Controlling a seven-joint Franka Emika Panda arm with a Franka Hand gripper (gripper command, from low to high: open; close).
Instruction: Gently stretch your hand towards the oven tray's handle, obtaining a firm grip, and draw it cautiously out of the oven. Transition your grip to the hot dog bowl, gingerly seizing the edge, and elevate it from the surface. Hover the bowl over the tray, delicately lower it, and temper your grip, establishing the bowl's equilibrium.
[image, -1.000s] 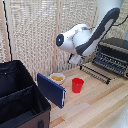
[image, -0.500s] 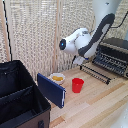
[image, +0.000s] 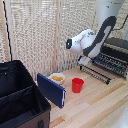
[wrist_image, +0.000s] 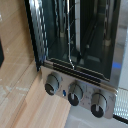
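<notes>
On the pale wood table (image: 95, 105), my arm has clearly shifted from a moment ago, near the oven (image: 116, 47). I cannot tell the pincer's state. The hot dog bowl (image: 57, 78) sits beside the red cup (image: 77, 85).

A pale wooden tabletop (image: 100, 105) of light planks carried everything. Toward the exterior view's left edge stood a large black fabric case (image: 20, 100), open at the top, filling that corner. Just beside it a blue flat panel (image: 51, 90) stood upright on the wood, tilted on its edge. Behind the panel, near the back edge, sat the hot dog bowl (image: 57, 78), white with yellow-orange food inside. A red cup (image: 77, 85) stood upright near the bowl, apart from it, toward the middle of the tabletop. At the far corner on the exterior view's right rested the oven (image: 117, 52), its door folded down open above the wood.
</notes>
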